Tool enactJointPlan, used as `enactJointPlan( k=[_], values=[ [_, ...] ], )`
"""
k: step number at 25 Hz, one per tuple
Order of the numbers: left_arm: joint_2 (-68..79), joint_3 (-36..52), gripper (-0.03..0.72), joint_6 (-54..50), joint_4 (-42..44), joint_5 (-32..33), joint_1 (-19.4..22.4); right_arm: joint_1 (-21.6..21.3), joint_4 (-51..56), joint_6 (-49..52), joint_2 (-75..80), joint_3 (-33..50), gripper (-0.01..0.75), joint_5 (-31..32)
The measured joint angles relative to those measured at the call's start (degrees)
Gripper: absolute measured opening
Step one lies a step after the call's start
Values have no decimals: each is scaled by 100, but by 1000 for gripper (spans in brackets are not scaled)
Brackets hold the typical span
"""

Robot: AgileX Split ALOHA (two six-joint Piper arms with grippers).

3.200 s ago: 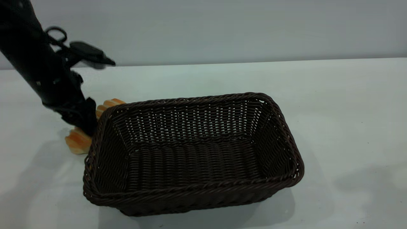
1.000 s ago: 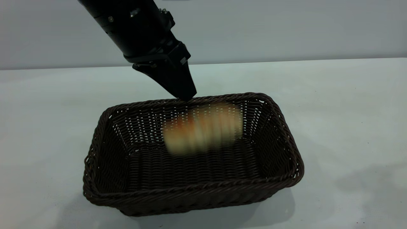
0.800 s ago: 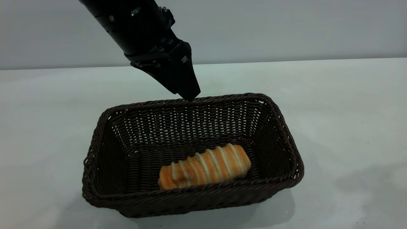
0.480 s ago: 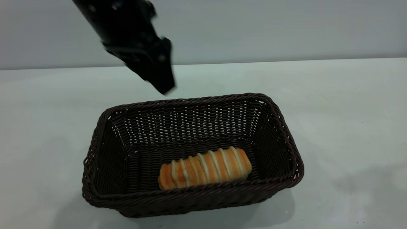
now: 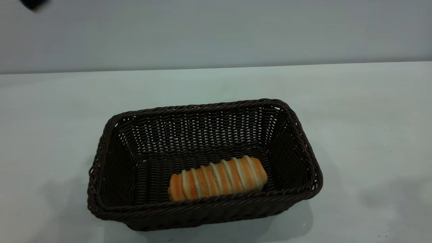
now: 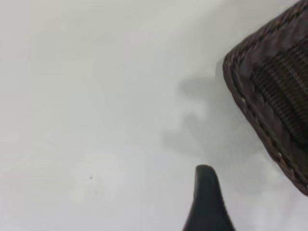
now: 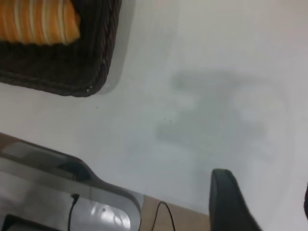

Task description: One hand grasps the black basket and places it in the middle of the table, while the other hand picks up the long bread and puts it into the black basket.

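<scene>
The black basket (image 5: pixel 202 216) stands in the middle of the table (image 5: pixel 364 111). The long bread (image 5: pixel 217 178) lies flat inside it along the near wall, and nothing touches it. My left gripper (image 5: pixel 33 4) shows only as a dark blur at the top left corner, high and far from the basket. In the left wrist view one finger (image 6: pixel 207 197) hangs alone over bare table beside a basket corner (image 6: pixel 269 91), holding nothing. My right gripper (image 7: pixel 262 192) is open and empty over the table near its edge, with the basket's corner (image 7: pixel 72 72) and the bread's end (image 7: pixel 38 21) off to one side.
Beyond the table's edge in the right wrist view are a grey metal frame (image 7: pixel 72 192) and a thin black cable (image 7: pixel 161 216).
The left gripper let the bread drop into the basket, where it settled by the near wall. The left arm then rose and pulled back to the upper left, almost out of view.
</scene>
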Motion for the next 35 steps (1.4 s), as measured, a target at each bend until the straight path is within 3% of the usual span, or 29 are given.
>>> enactJointPlan(
  k=[12, 23, 30, 35],
  values=[
    [-2438, 999, 563, 168, -122, 453, 0, 0, 100, 66, -1619, 214, 402, 46],
    [-4736, 2662, 563, 181, -614, 297, 0, 0, 279, -297, -3965, 2251, 402, 35],
    [-5749, 3689, 563, 181, -878, 273, 0, 0, 279, -365, -5214, 3666, 402, -514],
    [-6325, 4178, 563, 181, -885, 269, 0, 0, 212, -365, -5867, 4081, 402, -534]
  ],
)
